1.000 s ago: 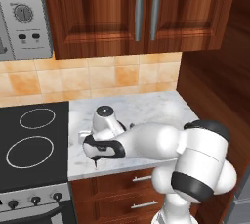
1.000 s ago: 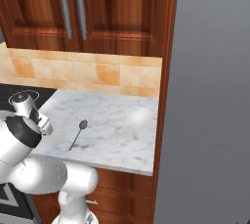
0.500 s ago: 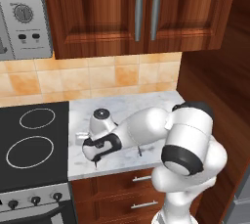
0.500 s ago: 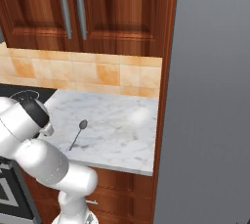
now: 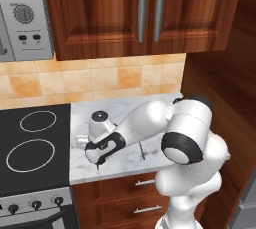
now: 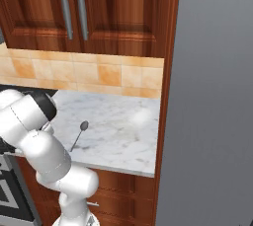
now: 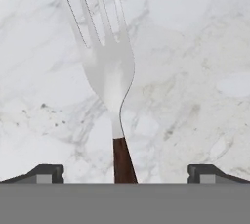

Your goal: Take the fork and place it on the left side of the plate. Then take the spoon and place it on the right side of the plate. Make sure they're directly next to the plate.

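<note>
Hand open, low over the bench; fork lies flat between its fingertips, handle under the hand, tines pointing away, long axis crossing the jaw gap.

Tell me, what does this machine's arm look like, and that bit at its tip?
The arm is made of smooth, glossy white rounded shells, bulging like fat sausages, with dark, almost black bands at the joints; the biggest joint is a fat white drum with a black ring. No cables show. The end effector is a dark and white block, and in the hand view it ends in two small dark grey fingertips.
</note>
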